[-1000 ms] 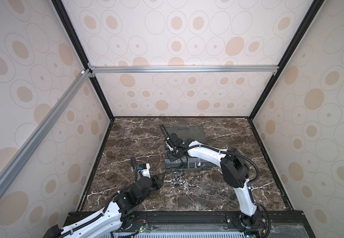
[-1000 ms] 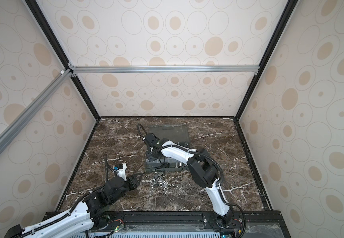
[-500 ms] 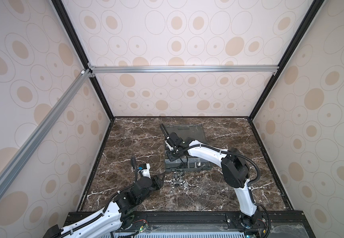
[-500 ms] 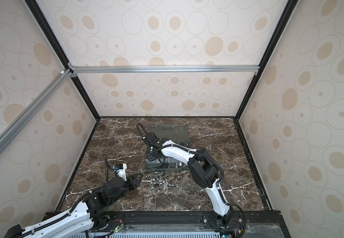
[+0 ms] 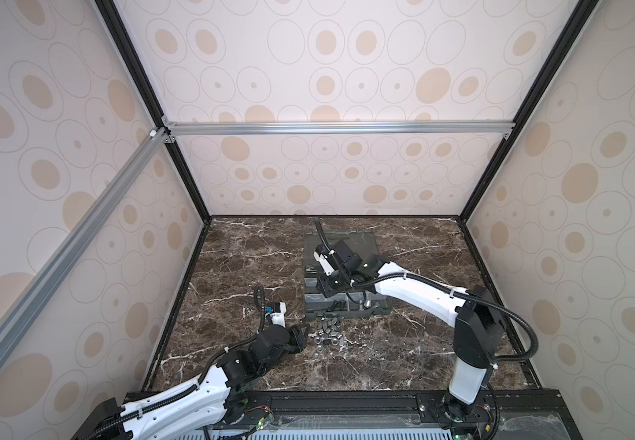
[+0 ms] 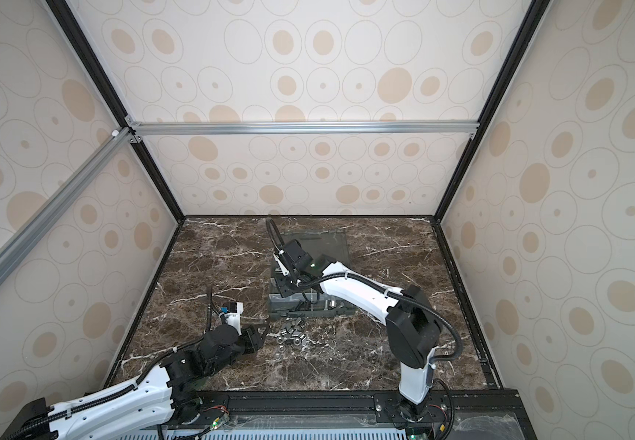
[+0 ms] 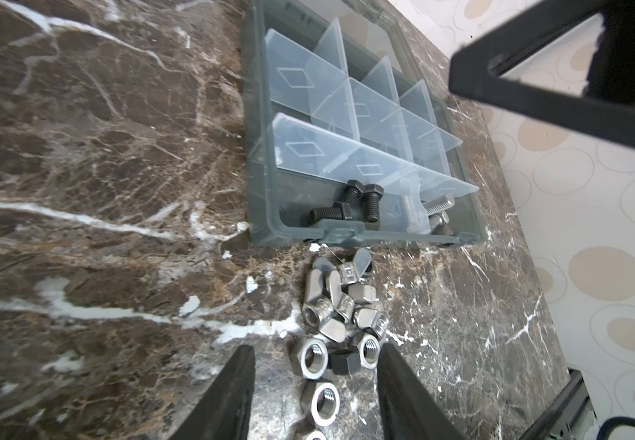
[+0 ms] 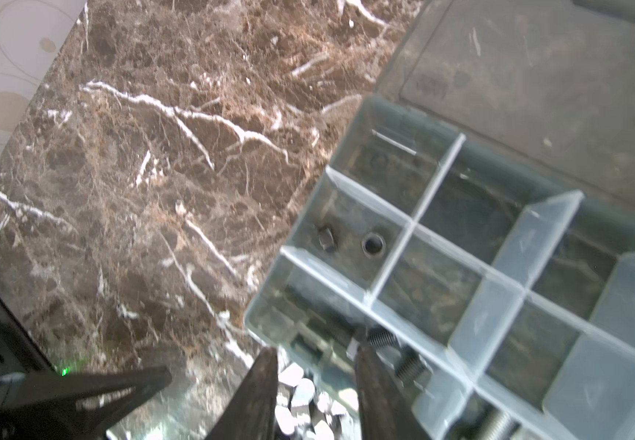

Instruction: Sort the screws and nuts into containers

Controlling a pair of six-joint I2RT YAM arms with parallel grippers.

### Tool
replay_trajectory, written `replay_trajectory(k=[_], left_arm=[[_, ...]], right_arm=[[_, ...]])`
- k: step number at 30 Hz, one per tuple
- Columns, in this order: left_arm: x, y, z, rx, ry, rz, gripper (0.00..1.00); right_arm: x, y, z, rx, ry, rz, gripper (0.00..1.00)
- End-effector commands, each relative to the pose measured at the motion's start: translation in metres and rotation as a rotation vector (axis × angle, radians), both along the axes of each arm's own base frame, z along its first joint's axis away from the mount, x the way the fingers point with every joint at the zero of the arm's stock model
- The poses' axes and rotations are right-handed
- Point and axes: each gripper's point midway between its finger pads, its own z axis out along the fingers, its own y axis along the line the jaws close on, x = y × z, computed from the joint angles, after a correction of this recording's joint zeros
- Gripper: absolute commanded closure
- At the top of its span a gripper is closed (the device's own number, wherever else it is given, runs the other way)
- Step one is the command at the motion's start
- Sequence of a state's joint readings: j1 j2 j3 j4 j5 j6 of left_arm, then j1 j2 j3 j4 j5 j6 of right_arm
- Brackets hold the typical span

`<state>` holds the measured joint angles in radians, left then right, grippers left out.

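Left wrist view: picking step, left gripper (image 7: 315,348) spread empty astride the nuts (image 7: 340,304), right gripper (image 8: 315,348) parted empty over the compartments (image 8: 437,266); next likely needs closing on one nut.

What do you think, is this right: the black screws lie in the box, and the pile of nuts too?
Not quite. The black screws do lie in the box, but the pile of nuts lies on the table outside it; the left wrist view shows this.

left gripper (image 7: 315,348) low, agape; right gripper (image 8: 315,350) (raised) parted
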<state>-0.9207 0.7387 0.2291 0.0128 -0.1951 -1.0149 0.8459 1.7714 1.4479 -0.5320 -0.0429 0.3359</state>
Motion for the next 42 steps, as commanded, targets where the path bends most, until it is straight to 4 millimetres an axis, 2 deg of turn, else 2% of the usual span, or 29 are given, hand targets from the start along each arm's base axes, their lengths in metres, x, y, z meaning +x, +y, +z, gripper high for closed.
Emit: replay_trajectory(k=[1, 10, 14, 23, 42], left_arm=[[0.004, -0.010, 0.017, 0.019, -0.046, -0.021, 0.48], [0.001, -0.035, 0.015, 0.106, -0.051, -0.126, 0.48], [0.001, -0.047, 0.011, 0.152, -0.047, -0.174, 0.48], [-0.001, -0.070, 0.001, 0.219, -0.023, -0.265, 0.48], [-0.011, -0.095, -0.018, 0.271, 0.024, -0.373, 0.48]], right_arm=[[-0.018, -0.024, -0.007, -0.014, 0.024, -0.021, 0.62], [-0.072, -0.107, -0.042, -0.125, 0.066, -0.121, 0.62], [-0.084, -0.129, -0.046, -0.118, 0.062, -0.185, 0.61], [-0.100, -0.150, -0.061, -0.106, 0.102, -0.266, 0.61], [-0.106, -0.157, -0.071, -0.106, 0.125, -0.313, 0.60]])
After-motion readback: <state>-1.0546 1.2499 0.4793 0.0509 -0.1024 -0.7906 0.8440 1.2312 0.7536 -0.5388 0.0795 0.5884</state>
